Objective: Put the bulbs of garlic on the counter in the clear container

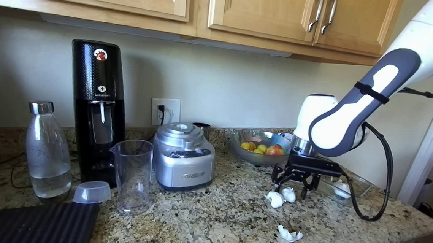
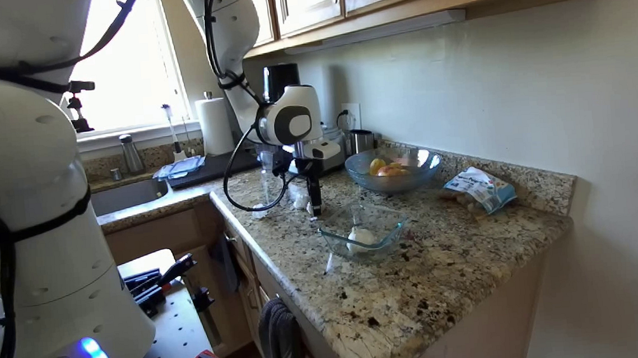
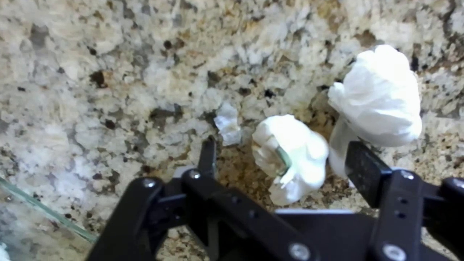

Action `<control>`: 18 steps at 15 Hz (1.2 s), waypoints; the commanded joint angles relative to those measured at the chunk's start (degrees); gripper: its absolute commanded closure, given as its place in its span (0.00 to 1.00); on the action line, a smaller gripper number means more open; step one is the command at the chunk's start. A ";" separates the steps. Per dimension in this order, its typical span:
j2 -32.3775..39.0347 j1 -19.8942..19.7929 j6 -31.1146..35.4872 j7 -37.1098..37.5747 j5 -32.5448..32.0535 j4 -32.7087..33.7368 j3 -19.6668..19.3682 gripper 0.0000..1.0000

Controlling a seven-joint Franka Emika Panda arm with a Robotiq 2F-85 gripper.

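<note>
We see the tool (image 3: 284, 156) spread wide, its fingers (image 3: 368, 175) either side of one garlic bulb (image 3: 293, 154), ungripped on the worktop (image 3: 127, 65); whether a fingertip brushes the neighbouring bulb (image 3: 384, 99) we cannot tell. Nearer the worktop's end edge, the clear container (image 2: 393, 235) holds another bulb (image 2: 360, 238).

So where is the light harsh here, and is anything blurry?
In an exterior view, the window glares white; in an exterior view, a soft shadow darkens the wall beside the black machine; in the wrist view, the rightmost garlic bulb looks nearly washed out and the counter slightly soft.
</note>
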 commanded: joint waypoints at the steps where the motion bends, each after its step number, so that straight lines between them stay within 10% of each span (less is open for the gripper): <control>1: 0.41 0.89 1.61 -1.37 0.00 -0.09 -1.25 0.40; 7: 0.56 0.38 1.03 -2.15 0.79 -0.04 -1.07 0.79; 18: -13.26 -2.12 -3.44 -1.81 1.83 -5.32 -2.38 0.82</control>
